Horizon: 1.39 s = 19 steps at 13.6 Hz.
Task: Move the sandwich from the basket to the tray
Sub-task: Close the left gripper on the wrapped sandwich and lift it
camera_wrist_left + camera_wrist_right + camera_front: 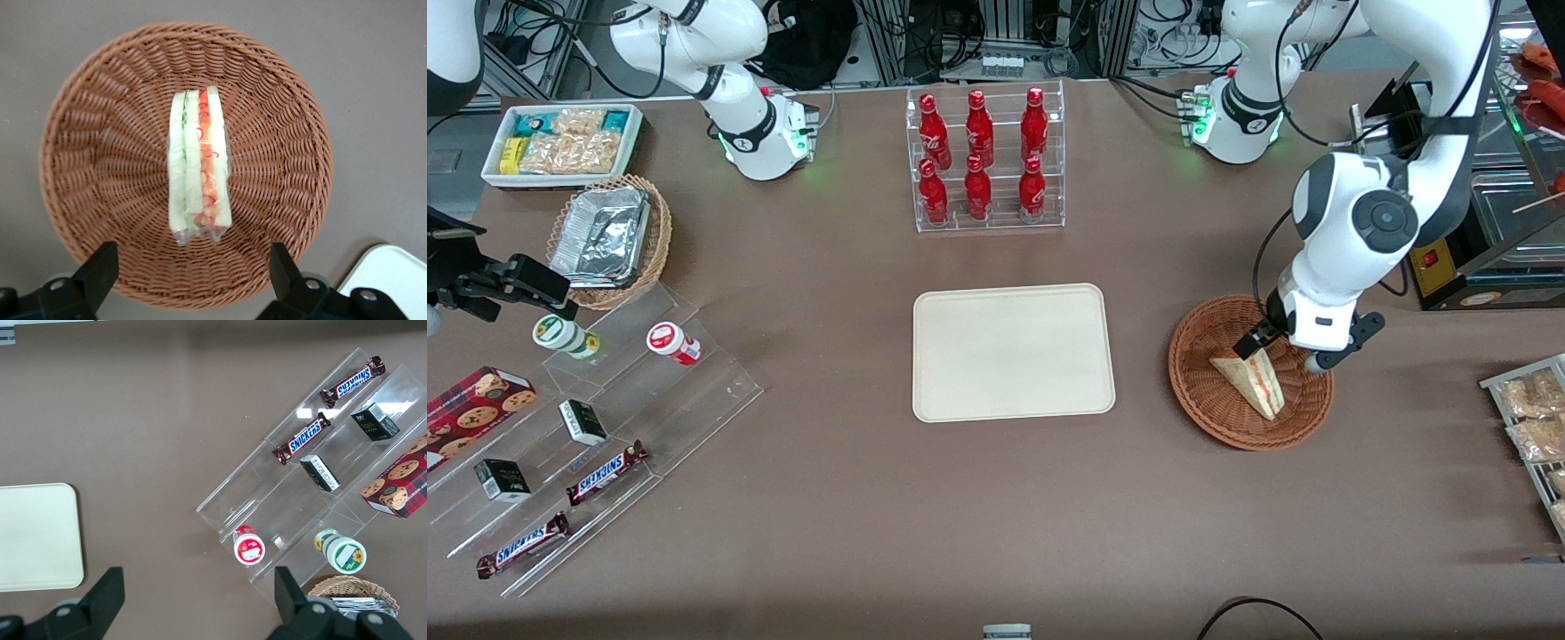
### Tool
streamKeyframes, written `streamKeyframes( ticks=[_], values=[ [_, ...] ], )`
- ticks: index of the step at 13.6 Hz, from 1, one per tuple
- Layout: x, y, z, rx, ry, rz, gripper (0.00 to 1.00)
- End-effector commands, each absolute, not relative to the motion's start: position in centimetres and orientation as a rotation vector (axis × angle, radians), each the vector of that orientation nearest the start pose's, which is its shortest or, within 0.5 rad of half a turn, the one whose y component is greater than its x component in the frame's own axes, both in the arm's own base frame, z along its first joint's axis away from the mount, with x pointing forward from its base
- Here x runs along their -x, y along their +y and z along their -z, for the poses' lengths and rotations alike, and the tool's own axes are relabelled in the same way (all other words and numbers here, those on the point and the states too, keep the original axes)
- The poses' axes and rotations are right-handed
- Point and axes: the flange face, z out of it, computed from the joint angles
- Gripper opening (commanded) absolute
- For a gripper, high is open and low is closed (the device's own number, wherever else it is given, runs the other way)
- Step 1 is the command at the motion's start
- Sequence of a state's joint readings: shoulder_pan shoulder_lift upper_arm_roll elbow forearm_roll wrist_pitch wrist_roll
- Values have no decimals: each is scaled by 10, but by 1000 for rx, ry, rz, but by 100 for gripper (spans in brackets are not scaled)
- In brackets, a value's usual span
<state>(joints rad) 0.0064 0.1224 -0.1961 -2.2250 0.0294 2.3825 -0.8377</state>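
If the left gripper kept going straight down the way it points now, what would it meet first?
Most likely the sandwich: the open left gripper hangs above the basket, its fingers straddling the wedge's line. Depth is unclear, so how far it has to travel cannot be judged.

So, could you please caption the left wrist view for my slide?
Open gripper poised above the sandwich lying in the basket, tray corner visible.

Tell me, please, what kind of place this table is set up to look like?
Probably a mock snack shop in a robot lab: red bottles in a clear rack, chocolate bars on clear steps. The open gripper hovers above the sandwich in the basket.
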Motion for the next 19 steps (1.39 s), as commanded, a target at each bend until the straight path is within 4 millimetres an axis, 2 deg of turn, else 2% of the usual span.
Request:
streamKeyframes(
  ticks=[1, 5, 8, 10, 11, 12, 13, 14, 15, 16, 19],
  values=[
    [-540, -106, -306, 3004, -1025, 52, 100],
    [-547, -106, -285, 3013, -1016, 41, 100],
    [-555, -104, -281, 3017, -1019, 40, 100],
    [-558, -104, -268, 3011, -996, 20, 97],
    [-560, -104, -263, 3006, -970, 22, 90],
    [-564, -103, -263, 3007, -970, 27, 80],
    [-566, -103, -261, 3006, -970, 22, 61],
    [-568, -102, -261, 3006, -976, 26, 35],
    [-570, -100, -261, 3005, -984, 28, 16],
    [-570, -100, -262, 3004, -986, 31, 12],
    [-571, -95, -275, 3002, -989, 50, 11]
  ],
)
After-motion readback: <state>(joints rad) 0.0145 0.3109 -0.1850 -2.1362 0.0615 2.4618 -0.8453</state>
